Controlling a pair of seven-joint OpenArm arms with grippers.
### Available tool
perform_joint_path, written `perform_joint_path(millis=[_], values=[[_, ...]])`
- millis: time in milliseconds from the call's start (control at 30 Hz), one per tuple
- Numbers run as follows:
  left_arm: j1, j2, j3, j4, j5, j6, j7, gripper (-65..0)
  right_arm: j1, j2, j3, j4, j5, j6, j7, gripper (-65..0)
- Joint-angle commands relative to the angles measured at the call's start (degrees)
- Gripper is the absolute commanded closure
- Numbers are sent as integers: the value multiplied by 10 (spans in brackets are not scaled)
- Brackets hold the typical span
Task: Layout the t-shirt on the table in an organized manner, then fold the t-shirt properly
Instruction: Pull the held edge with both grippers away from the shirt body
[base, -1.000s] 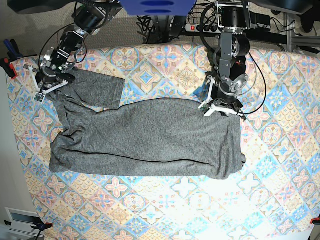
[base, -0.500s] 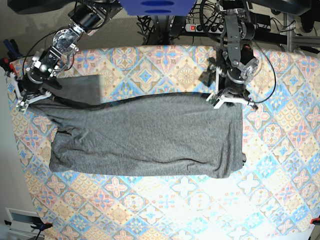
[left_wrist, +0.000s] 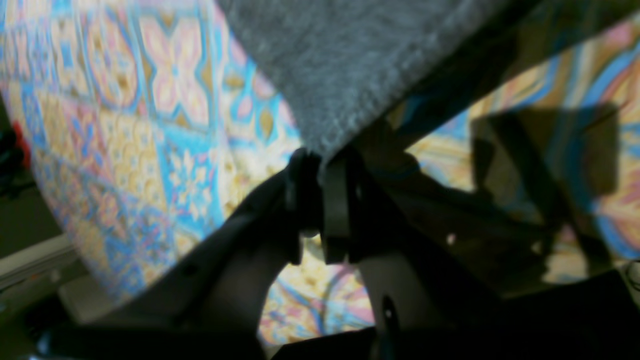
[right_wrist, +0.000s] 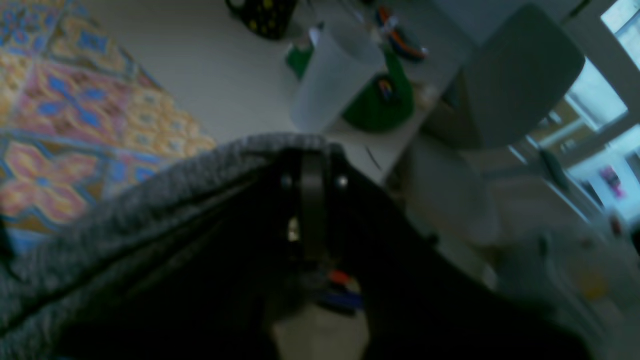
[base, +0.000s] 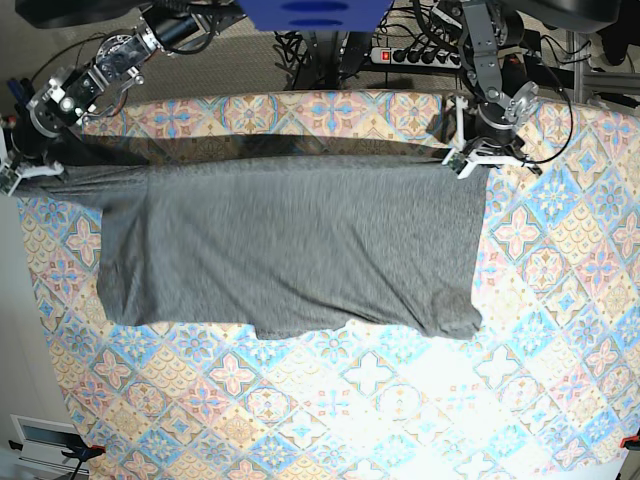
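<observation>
The dark heather-grey t-shirt (base: 290, 245) hangs stretched between my two grippers over the tile-pattern table (base: 400, 400). Its top edge is taut and lifted, its lower part lies on the cloth. My left gripper (base: 470, 160) is shut on the shirt's top right corner; in the left wrist view the closed fingers (left_wrist: 320, 200) pinch the grey knit (left_wrist: 340, 65). My right gripper (base: 25, 172) is shut on the top left corner at the table's left edge; in the right wrist view the fabric (right_wrist: 150, 200) drapes over the closed gripper (right_wrist: 310, 200).
A power strip and cables (base: 420, 50) lie behind the table. Beyond the table's left edge the right wrist view shows a white cup (right_wrist: 330, 85) and green items on a white surface. A white box (base: 40, 440) sits at lower left.
Both grippers have moved toward the table's far edge and further apart, pulling the shirt's top edge straight. The folded-over left part has opened out and the shirt spread wider.
</observation>
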Motion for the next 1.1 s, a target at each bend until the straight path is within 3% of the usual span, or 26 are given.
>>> perform_joint_path(millis=[0,200,467,733,900,1067], values=[[-3,-4,-2,11,4,11,-4,-42,-1,6,0,10,1,-9,9,0],[32,-8,-15,11,5,11,-7,-42,-17,6,-2,10,1,-9,-27,0],[95,-9,-59,18,6,11,-78,-42,-21,6,-3,-8,-1,-9,-32,0],[109,-7,-62,17,5,11,-82,-50,-37,6,-40,-43,-10,-9,-37,-3],[109,-7,-62,17,9,11,-82,-125,-41,6,-101,-57,-69,-9,-116,-119],[112,-7,-62,18,9,11,-83,-200,-45,6,-113,-59,-73,-9,-121,-244]])
